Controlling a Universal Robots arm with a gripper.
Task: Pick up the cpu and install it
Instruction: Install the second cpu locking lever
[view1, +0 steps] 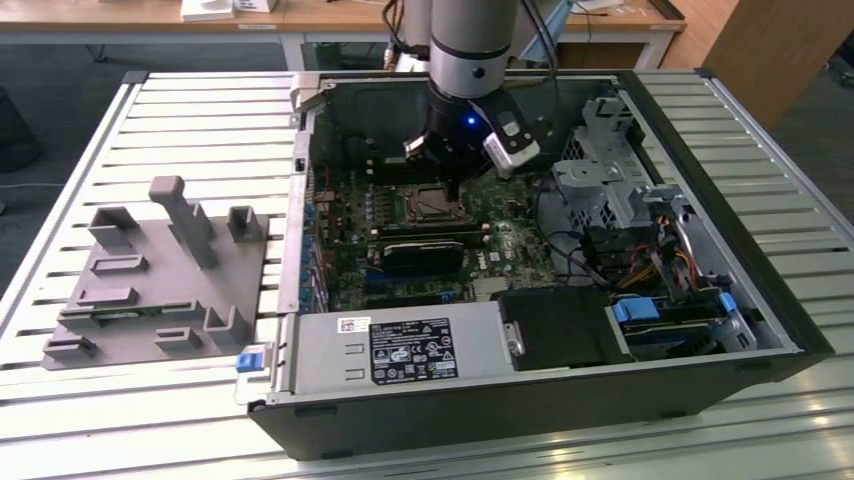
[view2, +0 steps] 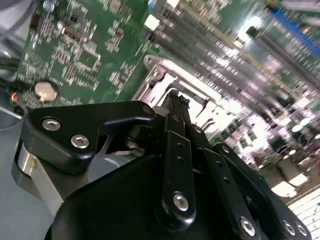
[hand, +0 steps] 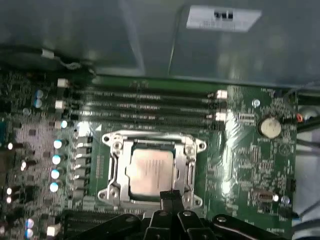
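cpu: matt silvery metal | gripper: smooth black plastic | socket frame: shiny metal

Arm vertical; end effector fingers pressed together.

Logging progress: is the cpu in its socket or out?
In. The cpu lies flat inside the socket frame on the motherboard, the tool at its edge.

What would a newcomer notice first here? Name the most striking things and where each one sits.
First, the open black computer case on the slatted metal table, with the silver and black robot arm reaching down into it. Next, in the first wrist view, the small square silvery-grey cpu lying in the metal socket frame on the green motherboard, the hand just at its edge.
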